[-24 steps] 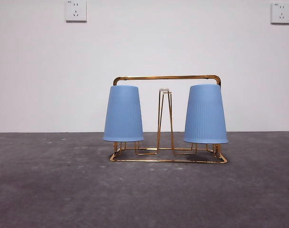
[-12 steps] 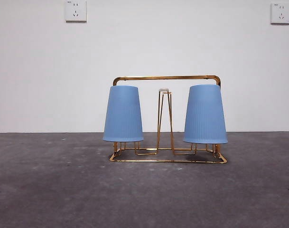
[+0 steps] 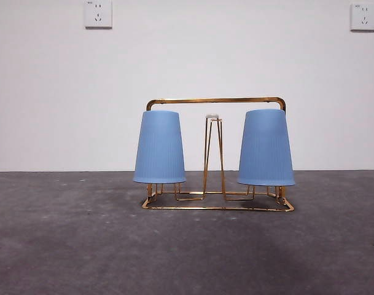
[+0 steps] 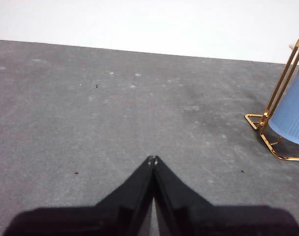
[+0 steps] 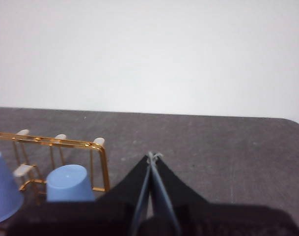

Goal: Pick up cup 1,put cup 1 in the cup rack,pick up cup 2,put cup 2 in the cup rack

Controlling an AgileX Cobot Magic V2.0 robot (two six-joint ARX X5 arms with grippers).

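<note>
Two blue ribbed cups hang upside down on the gold wire cup rack (image 3: 214, 100) in the front view, one cup (image 3: 159, 147) on its left side and the other cup (image 3: 266, 149) on its right. A bare prong (image 3: 213, 117) with a pale tip stands between them. My left gripper (image 4: 152, 159) is shut and empty over bare table, with the rack's end (image 4: 277, 105) and a cup (image 4: 292, 115) off to one side. My right gripper (image 5: 153, 156) is shut and empty, raised beside the rack (image 5: 97, 145), with the cups off to its left. Neither arm shows in the front view.
The grey table (image 3: 64, 246) stretches wide around the rack. A white wall with two sockets (image 3: 98, 13) (image 3: 363, 16) stands behind. The table's far corner (image 5: 291, 123) shows in the right wrist view.
</note>
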